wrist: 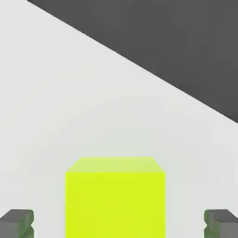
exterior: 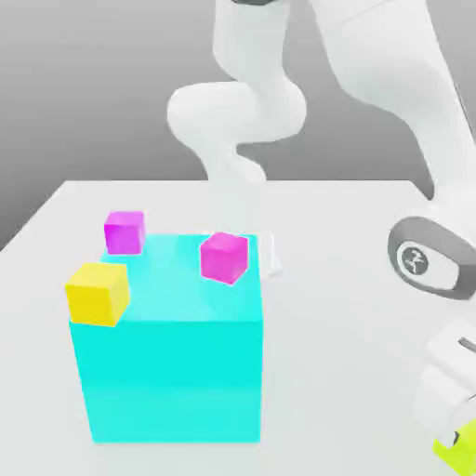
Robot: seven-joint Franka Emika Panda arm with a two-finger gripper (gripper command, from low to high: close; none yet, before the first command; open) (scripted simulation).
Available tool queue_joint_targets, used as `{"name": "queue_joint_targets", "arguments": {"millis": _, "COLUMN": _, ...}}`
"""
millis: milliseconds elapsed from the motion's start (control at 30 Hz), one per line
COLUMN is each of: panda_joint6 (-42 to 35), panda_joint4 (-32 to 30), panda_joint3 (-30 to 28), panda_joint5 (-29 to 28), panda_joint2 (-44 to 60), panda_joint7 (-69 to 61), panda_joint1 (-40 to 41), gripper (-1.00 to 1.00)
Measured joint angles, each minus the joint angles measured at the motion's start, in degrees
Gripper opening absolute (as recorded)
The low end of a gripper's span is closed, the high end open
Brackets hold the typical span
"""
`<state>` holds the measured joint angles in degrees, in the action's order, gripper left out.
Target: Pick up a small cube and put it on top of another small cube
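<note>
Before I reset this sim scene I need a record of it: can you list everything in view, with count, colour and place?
Lime cube: one, yellow-green, on the table at the exterior view's lower right corner, between the end effector's fingers with gaps on both sides.
Purple cube: one, purplish magenta, on the block's far left corner.
Pink cube: one, pinker magenta, on the block, near its right edge.
Yellow cube: one, pure yellow, at the block's near left corner.
Block: one, big, cyan, on the table's left half.
Table: one, pale grey.
Arm: one, white.
End effector: one, dark fingers, open around the lime cube.
</note>
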<state>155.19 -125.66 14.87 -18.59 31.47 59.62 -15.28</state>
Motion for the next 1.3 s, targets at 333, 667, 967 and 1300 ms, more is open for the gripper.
{"name": "queue_joint_targets", "arguments": {"millis": 333, "panda_joint6": -5.2, "panda_joint4": -1.4, "panda_joint3": 2.8, "panda_joint5": 3.7, "panda_joint2": -6.5, "panda_joint7": -2.6, "panda_joint1": 2.2, "gripper": -1.00}}
{"name": "queue_joint_targets", "arguments": {"millis": 667, "panda_joint6": -20.1, "panda_joint4": -6.3, "panda_joint3": -6.8, "panda_joint5": 11.4, "panda_joint2": -25.3, "panda_joint7": 12.9, "panda_joint1": 12.0, "gripper": -1.00}}
{"name": "queue_joint_targets", "arguments": {"millis": 967, "panda_joint6": -32.9, "panda_joint4": -12.2, "panda_joint3": -13.2, "panda_joint5": 16.7, "panda_joint2": -43.7, "panda_joint7": 31.0, "panda_joint1": 24.0, "gripper": -1.00}}
{"name": "queue_joint_targets", "arguments": {"millis": 1300, "panda_joint6": -45.1, "panda_joint4": -19.8, "panda_joint3": -19.4, "panda_joint5": 22.0, "panda_joint2": -64.7, "panda_joint7": 52.2, "panda_joint1": 36.5, "gripper": -1.00}}
